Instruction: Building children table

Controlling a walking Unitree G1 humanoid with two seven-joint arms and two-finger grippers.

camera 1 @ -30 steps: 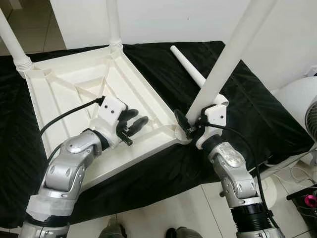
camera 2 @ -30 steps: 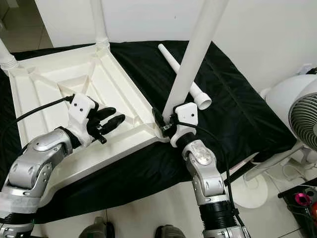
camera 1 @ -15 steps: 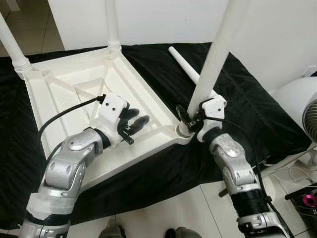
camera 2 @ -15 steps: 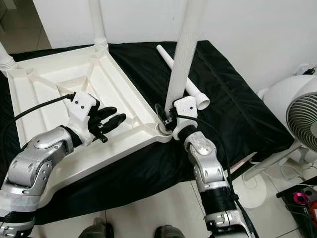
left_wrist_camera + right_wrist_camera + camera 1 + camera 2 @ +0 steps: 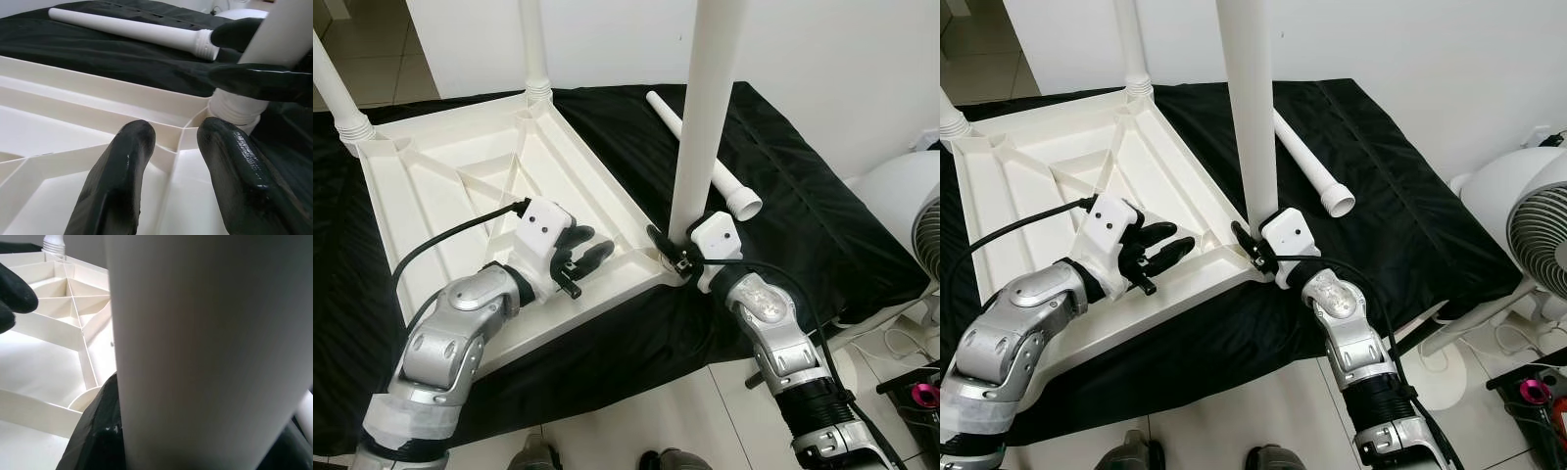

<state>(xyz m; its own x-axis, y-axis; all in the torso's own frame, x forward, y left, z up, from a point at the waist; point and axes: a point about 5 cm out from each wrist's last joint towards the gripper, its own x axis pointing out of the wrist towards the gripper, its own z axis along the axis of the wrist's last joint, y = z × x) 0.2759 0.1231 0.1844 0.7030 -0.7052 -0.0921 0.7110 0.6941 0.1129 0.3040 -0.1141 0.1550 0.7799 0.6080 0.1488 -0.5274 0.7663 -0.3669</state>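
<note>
One tall white plastic tube leg (image 5: pixel 705 108) stood upright in near corner socket of upturned white ribbed plastic tabletop (image 5: pixel 431 186). Right gripper (image 5: pixel 668 253) clasped leg's base. Left gripper (image 5: pixel 579 262), fingers parted, hovered over tabletop. Leg likely light, stiff, smooth; low grip seemed steadiest.

A room in a home, by the look of it. Pale floor tiles (image 5: pixel 646 416) run below a low surface under a black cloth (image 5: pixel 803 206), which sits against a plain white wall (image 5: pixel 822 59). Just beside the cloth stand a white fan (image 5: pixel 1528 235) and cables (image 5: pixel 1474 367) on the tiles.
</note>
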